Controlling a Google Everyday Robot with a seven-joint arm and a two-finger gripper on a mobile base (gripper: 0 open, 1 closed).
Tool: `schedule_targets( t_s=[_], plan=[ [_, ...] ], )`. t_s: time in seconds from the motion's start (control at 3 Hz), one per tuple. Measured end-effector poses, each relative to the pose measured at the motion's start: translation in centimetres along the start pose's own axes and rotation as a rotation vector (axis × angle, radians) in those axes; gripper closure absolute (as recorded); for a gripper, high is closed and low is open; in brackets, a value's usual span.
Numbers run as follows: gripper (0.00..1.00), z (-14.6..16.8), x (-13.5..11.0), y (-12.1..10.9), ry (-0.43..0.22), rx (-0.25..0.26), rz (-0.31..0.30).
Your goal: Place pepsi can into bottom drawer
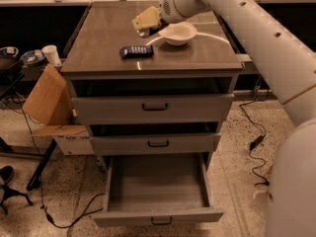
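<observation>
My gripper (144, 22), with tan pads, hangs over the back middle of the cabinet top, just left of the white bowl (177, 32). The pepsi can does not show clearly; a small grey bit under the gripper is all I can make out there. The bottom drawer (158, 216) is pulled wide open at floor level, and its grey inside holds nothing. My white arm reaches in from the upper right.
A flat dark snack packet (136, 51) lies on the cabinet top in front of the gripper. The two upper drawers (154, 107) stand slightly ajar. A cardboard box (47, 98) and a white cup (51, 55) stand at the left. Cables lie on the floor.
</observation>
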State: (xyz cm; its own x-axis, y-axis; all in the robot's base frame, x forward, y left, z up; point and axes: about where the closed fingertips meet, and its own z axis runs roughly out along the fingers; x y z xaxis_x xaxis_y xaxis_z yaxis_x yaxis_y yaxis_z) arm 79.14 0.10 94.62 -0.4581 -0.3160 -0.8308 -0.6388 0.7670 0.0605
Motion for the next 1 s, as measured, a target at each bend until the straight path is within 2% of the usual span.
schedule_targets(
  t_s=[0.33,0.67,1.0],
  plan=[
    [1.0,-2.1,1.8,0.0,0.015,-0.064,-0.008],
    [1.0,-1.2,3.8,1.3,0.042,-0.223,-0.055],
    [1.0,-1.1,5.6,1.8,0.033,-0.395,-0.143]
  ],
)
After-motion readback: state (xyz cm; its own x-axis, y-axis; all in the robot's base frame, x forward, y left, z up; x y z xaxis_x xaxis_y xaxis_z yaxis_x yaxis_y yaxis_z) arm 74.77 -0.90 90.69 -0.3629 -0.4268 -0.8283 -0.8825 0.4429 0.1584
